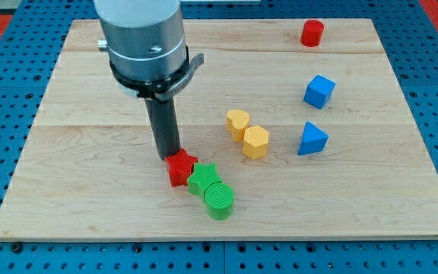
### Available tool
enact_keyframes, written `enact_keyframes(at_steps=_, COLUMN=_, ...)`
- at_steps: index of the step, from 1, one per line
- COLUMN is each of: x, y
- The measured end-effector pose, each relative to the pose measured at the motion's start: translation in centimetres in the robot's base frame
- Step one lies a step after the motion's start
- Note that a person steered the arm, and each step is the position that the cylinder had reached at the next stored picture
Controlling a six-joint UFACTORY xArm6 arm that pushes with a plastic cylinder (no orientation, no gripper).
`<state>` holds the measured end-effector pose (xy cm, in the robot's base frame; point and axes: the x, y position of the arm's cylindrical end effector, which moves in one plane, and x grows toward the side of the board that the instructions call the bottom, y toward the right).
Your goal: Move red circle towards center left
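The red circle is a short red cylinder near the view's top right of the wooden board. My tip is far from it, low on the board left of centre, touching the upper left side of a red star block. A green star block lies against the red star's lower right, and a green circle lies just below that.
A yellow heart and a yellow hexagon sit together near the centre. A blue cube and a blue triangle stand at the right. Blue pegboard surrounds the board.
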<state>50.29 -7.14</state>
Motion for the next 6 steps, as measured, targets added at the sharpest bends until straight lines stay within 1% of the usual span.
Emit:
enact_keyframes(at_steps=1, x=-7.3, y=0.2)
enact_keyframes(at_steps=2, x=-13.5, y=8.9)
enact_keyframes(at_steps=3, x=-18.8, y=21.4)
enact_keyframes(at_steps=4, x=-26.0, y=30.9)
enact_keyframes(at_steps=5, x=-29.5, y=30.7)
enact_keyframes(at_steps=6, x=-25.3, y=21.2)
